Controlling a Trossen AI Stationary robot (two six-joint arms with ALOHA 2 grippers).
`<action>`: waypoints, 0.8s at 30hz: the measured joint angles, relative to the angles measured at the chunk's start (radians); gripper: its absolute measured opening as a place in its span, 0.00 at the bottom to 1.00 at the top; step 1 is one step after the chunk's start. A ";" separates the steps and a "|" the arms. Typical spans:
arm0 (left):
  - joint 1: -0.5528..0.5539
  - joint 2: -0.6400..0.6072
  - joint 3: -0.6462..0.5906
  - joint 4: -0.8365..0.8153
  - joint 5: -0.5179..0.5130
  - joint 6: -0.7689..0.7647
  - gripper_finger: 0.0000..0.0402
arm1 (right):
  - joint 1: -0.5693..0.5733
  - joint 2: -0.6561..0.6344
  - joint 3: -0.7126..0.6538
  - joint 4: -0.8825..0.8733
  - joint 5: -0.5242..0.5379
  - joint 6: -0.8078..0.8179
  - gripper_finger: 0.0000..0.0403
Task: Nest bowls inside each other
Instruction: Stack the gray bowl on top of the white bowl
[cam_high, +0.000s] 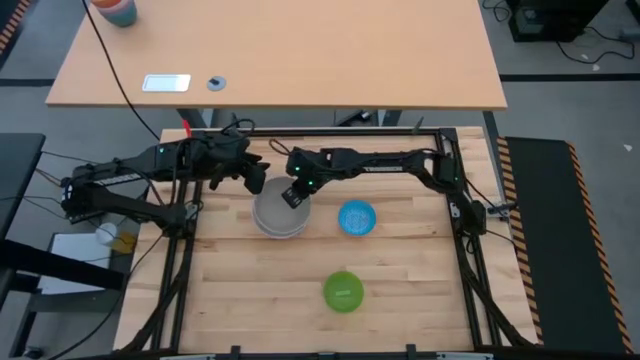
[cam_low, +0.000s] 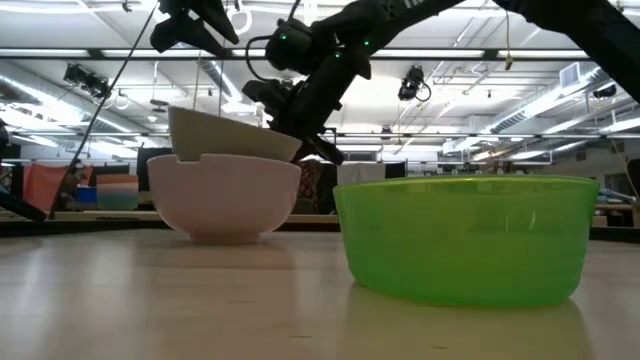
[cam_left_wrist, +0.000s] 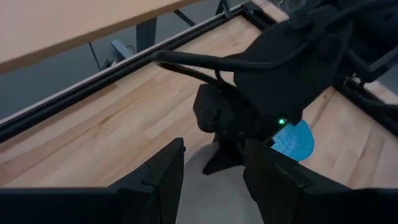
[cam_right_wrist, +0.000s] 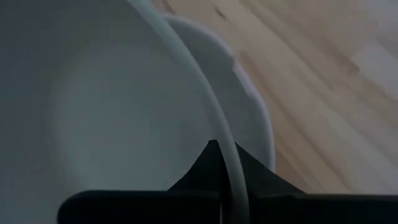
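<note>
Right gripper (cam_high: 293, 197) clamped on grey-white bowl (cam_low: 230, 134) rim, tilted in white bowl (cam_low: 222, 195); left gripper (cam_high: 252, 180) spread just beside; blue bowl (cam_high: 357, 218), green bowl (cam_high: 343, 291) apart.

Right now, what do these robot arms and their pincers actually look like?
Both arms are dark, nearly black, built from slim jointed segments with black cables running along them. A small green light glows on the left arm and on the right arm. The left gripper ends in two flat, dark, wedge-like fingers. The right gripper has equally dark fingers tapering to points.
</note>
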 joint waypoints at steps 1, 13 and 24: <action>-0.002 0.001 0.000 -0.003 0.000 0.000 0.43 | 0.000 0.009 0.015 -0.021 -0.003 -0.001 0.04; -0.006 0.070 0.000 -0.025 -0.001 0.031 0.43 | 0.000 0.030 0.037 -0.061 -0.003 -0.068 0.29; -0.003 0.147 -0.002 -0.078 -0.027 0.051 0.43 | -0.061 -0.067 0.036 -0.160 -0.031 -0.088 0.35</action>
